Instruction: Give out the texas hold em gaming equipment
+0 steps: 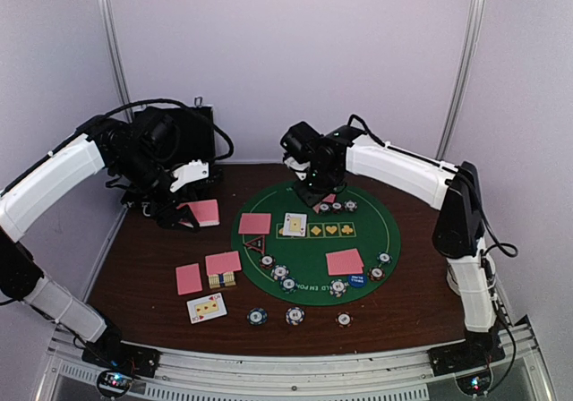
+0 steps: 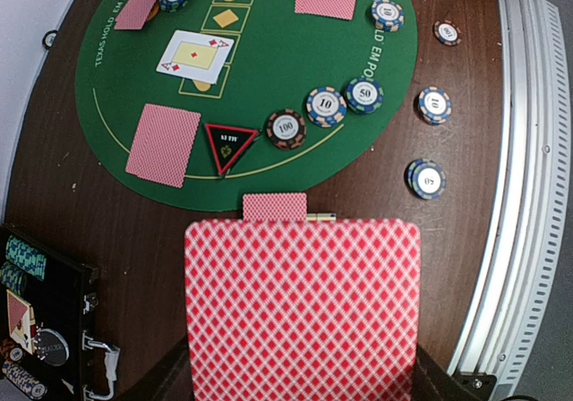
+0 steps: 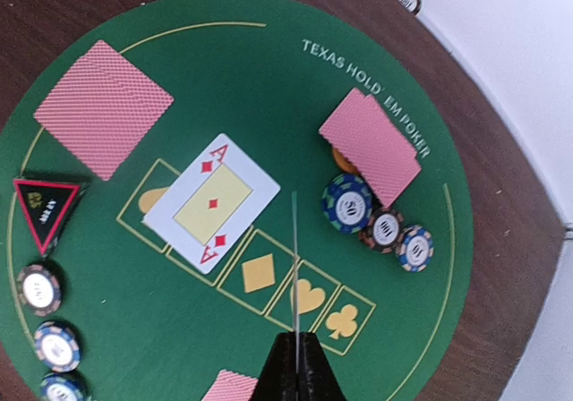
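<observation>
My left gripper [image 1: 190, 213] hangs over the brown table left of the green mat [image 1: 309, 260], shut on pink-backed cards [image 2: 303, 311], a finger at each side edge. My right gripper [image 3: 296, 352] is over the mat's suit boxes, shut on a single card [image 3: 295, 258] seen edge-on. An ace of diamonds [image 3: 213, 202] lies face up on the first box. The red-black triangle marker [image 2: 228, 144] sits at the mat's rim beside a row of chips [image 2: 325, 106]. More pink-backed cards [image 1: 345, 261] and chips [image 1: 337, 207] lie around the mat.
The black case [image 2: 40, 316] stands open behind my left arm with chips inside. A blue button [image 1: 356, 281] sits at the mat's near right. Off the mat lie two pink-backed cards [image 1: 189, 278], a face-up card [image 1: 206, 307] and three chips [image 1: 295, 315] near the front edge.
</observation>
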`<state>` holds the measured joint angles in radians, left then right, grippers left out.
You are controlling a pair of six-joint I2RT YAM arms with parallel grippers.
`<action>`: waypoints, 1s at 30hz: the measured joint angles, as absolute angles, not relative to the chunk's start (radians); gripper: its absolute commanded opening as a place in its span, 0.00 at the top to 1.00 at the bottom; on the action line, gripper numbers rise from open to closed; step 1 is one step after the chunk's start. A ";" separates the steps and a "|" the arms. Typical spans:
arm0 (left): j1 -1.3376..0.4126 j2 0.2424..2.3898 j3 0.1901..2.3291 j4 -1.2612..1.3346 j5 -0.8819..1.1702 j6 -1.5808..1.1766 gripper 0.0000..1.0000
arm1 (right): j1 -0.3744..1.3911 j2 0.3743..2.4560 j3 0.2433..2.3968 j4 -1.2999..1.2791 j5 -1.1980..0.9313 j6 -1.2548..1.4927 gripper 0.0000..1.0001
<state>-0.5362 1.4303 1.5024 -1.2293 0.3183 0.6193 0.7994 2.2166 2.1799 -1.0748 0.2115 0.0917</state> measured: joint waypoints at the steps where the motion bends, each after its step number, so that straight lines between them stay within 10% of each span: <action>1: -0.536 1.430 1.502 -1.229 0.318 0.619 1.00 | 0.810 2.216 2.165 -1.047 0.255 0.057 1.00; 25: -0.536 1.430 1.502 -1.231 0.319 0.619 1.00 | 0.917 2.331 1.854 -0.516 0.588 -0.550 0.99; 30: -0.536 1.430 1.502 -1.231 0.319 0.619 1.00 | 0.929 2.331 1.854 -0.510 0.577 -0.555 0.80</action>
